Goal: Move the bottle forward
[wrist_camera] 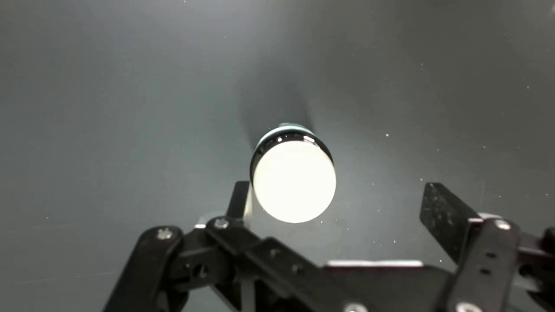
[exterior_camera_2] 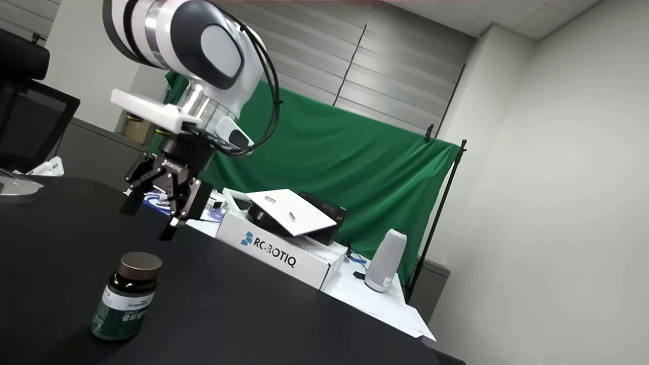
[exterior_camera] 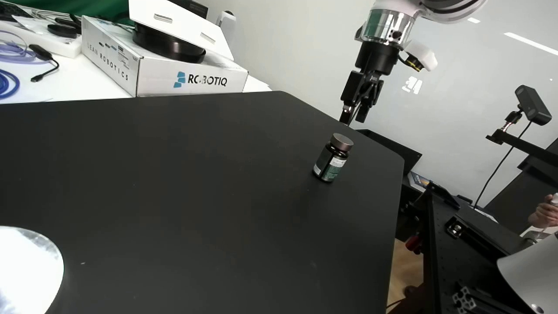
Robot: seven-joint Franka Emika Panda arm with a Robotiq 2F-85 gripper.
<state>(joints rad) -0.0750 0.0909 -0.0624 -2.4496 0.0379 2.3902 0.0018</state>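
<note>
Black table (exterior_camera: 183, 209) lies under the bottle (exterior_camera: 333, 158), which seems light, hard and slick. The gripper (exterior_camera_2: 149, 220) is above the bottle, fingers (wrist_camera: 444, 221) spread; best pinch the bottle's sides.

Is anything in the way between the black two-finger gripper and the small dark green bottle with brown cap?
Nothing visible: the open gripper hangs higher than the upright bottle, whose cap shows unobstructed in the wrist view.
</note>
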